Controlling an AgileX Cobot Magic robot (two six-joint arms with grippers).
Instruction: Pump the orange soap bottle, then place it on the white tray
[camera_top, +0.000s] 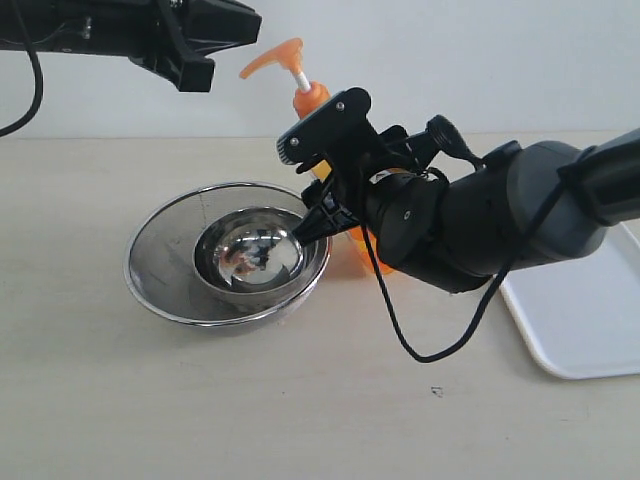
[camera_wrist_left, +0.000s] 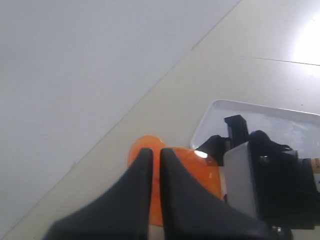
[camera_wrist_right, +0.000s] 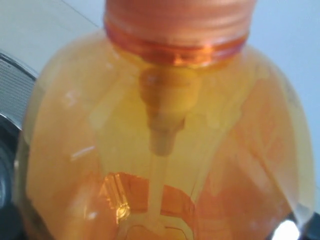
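Note:
The orange soap bottle (camera_top: 311, 100) leans to the left in my right gripper behind the steel bowls, its pump head (camera_top: 270, 60) raised on its white stem. My right gripper (camera_top: 315, 215) reaches in from the right and is shut on the bottle's body. In the right wrist view the orange soap bottle (camera_wrist_right: 165, 150) fills the frame and hides the fingers. My left gripper (camera_top: 245, 28) hangs just above and left of the pump head, apart from it. The left wrist view shows the left gripper (camera_wrist_left: 155, 151) shut, with the pump head (camera_wrist_left: 144, 146) beyond its tips. The white tray (camera_top: 580, 320) lies flat at the right.
Two nested steel bowls (camera_top: 160, 290), a mesh one holding a polished one, sit directly in front and left of the bottle. A black cable (camera_top: 420, 350) loops from the right arm down to the table. The white tray (camera_wrist_left: 260, 115) lies just beyond the right arm.

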